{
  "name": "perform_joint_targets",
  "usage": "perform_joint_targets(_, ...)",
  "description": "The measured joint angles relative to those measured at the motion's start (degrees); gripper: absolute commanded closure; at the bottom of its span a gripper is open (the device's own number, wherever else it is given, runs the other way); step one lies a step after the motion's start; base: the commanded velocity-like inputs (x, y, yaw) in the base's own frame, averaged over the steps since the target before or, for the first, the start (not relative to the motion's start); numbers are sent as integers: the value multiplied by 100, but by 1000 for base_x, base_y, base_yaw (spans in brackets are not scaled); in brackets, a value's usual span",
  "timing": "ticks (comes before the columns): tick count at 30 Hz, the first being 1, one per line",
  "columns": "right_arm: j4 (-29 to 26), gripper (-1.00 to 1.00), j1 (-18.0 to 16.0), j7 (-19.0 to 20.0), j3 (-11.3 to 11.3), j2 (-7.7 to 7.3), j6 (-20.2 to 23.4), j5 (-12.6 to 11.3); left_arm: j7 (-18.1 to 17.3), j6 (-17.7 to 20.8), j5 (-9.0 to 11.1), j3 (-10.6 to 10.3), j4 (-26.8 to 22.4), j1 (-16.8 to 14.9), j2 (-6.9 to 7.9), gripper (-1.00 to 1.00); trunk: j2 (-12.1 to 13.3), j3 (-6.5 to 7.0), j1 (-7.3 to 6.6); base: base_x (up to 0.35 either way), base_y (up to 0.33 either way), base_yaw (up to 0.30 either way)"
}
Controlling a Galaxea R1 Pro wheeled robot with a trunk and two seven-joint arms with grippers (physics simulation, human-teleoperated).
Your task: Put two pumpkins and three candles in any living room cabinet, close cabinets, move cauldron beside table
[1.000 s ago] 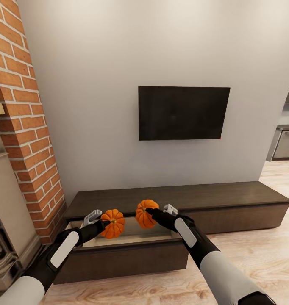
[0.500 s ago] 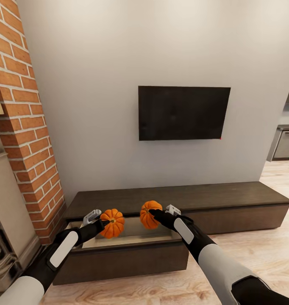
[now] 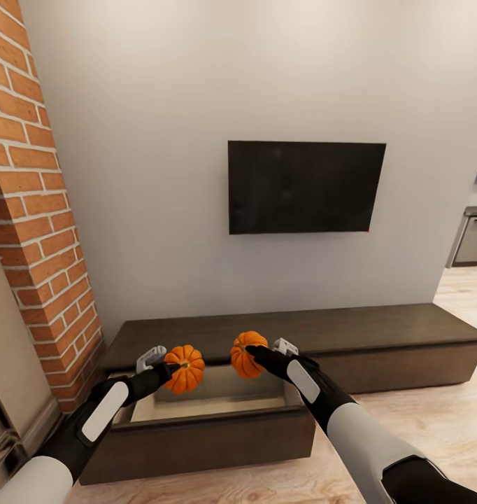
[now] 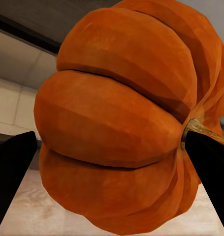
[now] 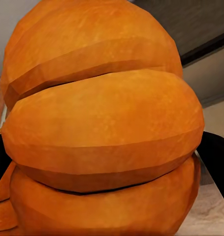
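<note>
My left gripper [image 3: 170, 369] is shut on an orange ribbed pumpkin [image 3: 185, 368], held above the open drawer [image 3: 210, 406] of the dark-brown cabinet [image 3: 336, 329]. My right gripper [image 3: 254, 353] is shut on a second pumpkin [image 3: 245, 354], also hanging over that drawer, a little further back. Up close, the left wrist view has its pumpkin [image 4: 126, 123] between dark fingers [image 4: 11, 172]. The other pumpkin [image 5: 102, 128] looms large in the right wrist view. The drawer's light tan inside has nothing visible in it.
A black TV [image 3: 305, 187] hangs on the grey wall above the cabinet. A red brick column [image 3: 36, 196] and fireplace stand at the left. Wood floor [image 3: 434, 427] runs along the cabinet's front and right; kitchen units [image 3: 473, 238] show far right.
The whole view has shifted closer to the cabinet and slightly right, so the camera moved. The right pumpkin shifted a little right a second ago; both stay gripped above the drawer.
</note>
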Motion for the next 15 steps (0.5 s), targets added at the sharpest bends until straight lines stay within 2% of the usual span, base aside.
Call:
perform_joint_targets(10, -15, 100, 0, -7, 16, 9, 35, -1, 139, 31, -32, 23, 3, 0, 0, 100, 0, 0, 1, 30, 0, 0)
perform_joint_targets(15, -17, 100, 1, -42, 221, 14, 51, 2, 786, 78, -55, 32, -127, -24, -19, 100, 0, 0, 1, 1, 0, 0)
